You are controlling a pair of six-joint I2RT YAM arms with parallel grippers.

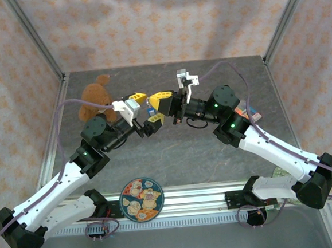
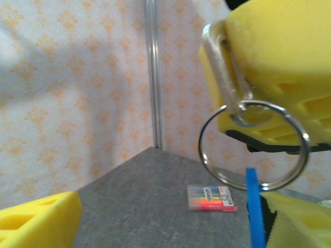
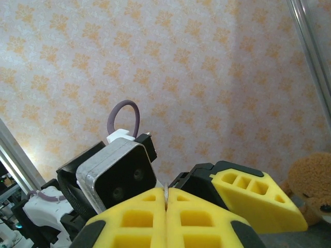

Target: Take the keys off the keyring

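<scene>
Between right fingers (image 3: 201, 219), metal sliver (image 3: 165, 199) mostly hidden, keyring (image 2: 274, 107) blurred

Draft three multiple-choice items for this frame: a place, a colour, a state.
1. The teddy bear sits: A) at the table's back left B) at its near edge C) on the plate.
2. The right pincer's fingers are: A) red B) yellow C) green.
3. The right pincer is: A) wide open B) resting on the table C) shut on the key.
A: the bear lies far back, on the left. B: yellow foam shows. C: its fingers pinch the key, and the keyring hangs from it.
</scene>
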